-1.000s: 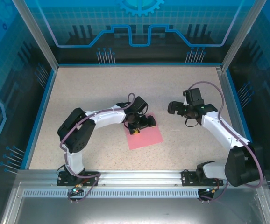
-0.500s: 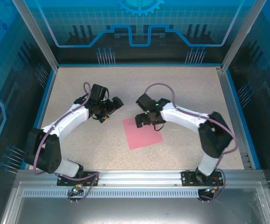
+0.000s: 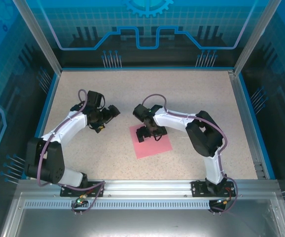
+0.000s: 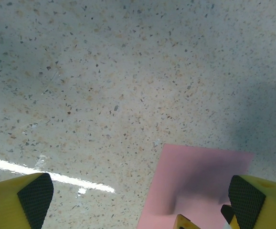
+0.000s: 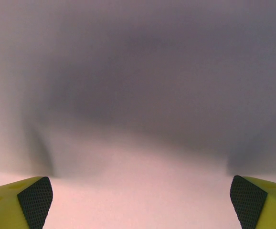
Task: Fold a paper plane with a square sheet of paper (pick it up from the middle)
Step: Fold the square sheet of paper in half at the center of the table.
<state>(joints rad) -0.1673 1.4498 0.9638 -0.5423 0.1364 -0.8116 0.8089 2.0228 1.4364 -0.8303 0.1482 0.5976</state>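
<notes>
Nearest you, on the speckled beige tabletop [image 3: 83, 158], lies the thin pink-red square sheet of paper [image 3: 160, 148], roughly midway between the two arms. It is flat and unfolded: no crease, no lifted corner, just a plain square turned a little askew to the table edge, with shadow across its far half. So you should judge the task barely begun; the step in hand is the first pick-up from the middle.

Over the sheet's far half hangs the right gripper [image 3: 150, 133], jaws spread wide and holding nothing. Its wrist camera looks at blurred pink from very close, with the black pads [image 5: 33, 198] of its yellow fingers at the bottom corners, so it sits low above the paper; whether the pads touch it you cannot tell. It looks slightly beyond the sheet's centre, so your next move probably calls for a small pull toward the middle, then a gentle press and a slow close, so that the thin paper buckles up between the pads instead of sliding flat.

Beyond the sheet's far left corner, apart from it, the left gripper [image 3: 109, 113] is also wide and empty; its camera catches a corner of the sheet [image 4: 195, 186] at lower right. Have it ready to pin the paper
</notes>
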